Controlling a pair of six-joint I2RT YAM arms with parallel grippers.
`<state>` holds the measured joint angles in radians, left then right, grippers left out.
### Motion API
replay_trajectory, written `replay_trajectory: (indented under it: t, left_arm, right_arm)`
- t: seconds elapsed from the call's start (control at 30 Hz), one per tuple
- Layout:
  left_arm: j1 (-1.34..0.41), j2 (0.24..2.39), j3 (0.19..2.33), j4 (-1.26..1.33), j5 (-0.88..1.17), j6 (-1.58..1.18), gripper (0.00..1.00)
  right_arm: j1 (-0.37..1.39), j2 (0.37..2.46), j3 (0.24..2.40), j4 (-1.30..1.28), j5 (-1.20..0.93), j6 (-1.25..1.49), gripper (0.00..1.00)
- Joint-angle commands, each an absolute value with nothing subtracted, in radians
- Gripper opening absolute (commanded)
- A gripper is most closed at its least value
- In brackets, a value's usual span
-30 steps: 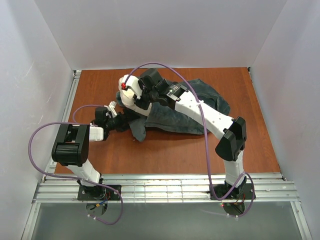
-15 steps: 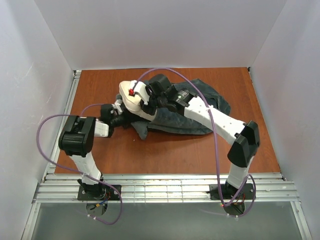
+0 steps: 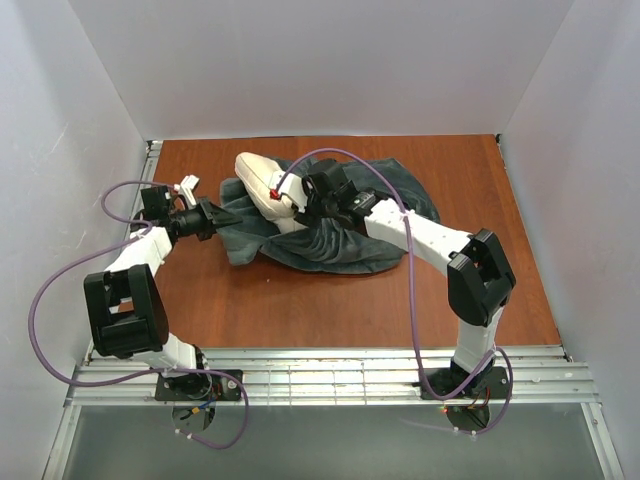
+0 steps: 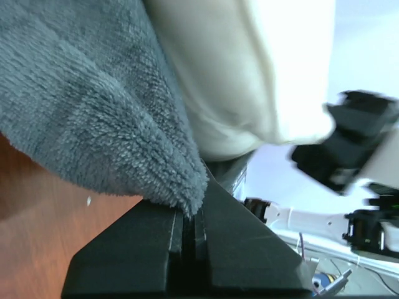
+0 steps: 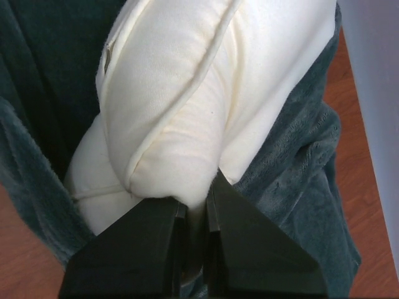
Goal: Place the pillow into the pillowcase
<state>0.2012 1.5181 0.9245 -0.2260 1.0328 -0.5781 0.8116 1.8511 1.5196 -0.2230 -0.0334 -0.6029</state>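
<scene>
The pillow (image 5: 206, 93) bulges just beyond the right gripper (image 5: 196, 205), whose fingers pinch its near seamed end, nearly closed. The pillowcase (image 3: 345, 235) lies under and around it on the table (image 3: 350, 300). The left gripper (image 4: 188, 219) clamps a fold of its plush edge between almost-touching fingers.

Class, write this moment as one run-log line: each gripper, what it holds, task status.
left gripper: shut on pillowcase edge | right gripper: shut on pillow | status: pillow on pillowcase, mostly uncovered
</scene>
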Motion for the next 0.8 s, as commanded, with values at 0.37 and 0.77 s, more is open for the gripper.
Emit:
replay_trajectory:
  t: [0.37, 0.77]
  left_arm:
    - [0.103, 1.594, 0.83, -0.206, 1.015, -0.452, 0.0]
    - [0.048, 1.687, 0.788, -0.161, 0.919, -0.454, 0.0]
  right_arm:
    - [0.785, 1.971, 2.031, -0.833, -0.333, -0.319, 0.75]
    - [0.831, 2.155, 2.187, -0.654, -0.414, -0.126, 0.98]
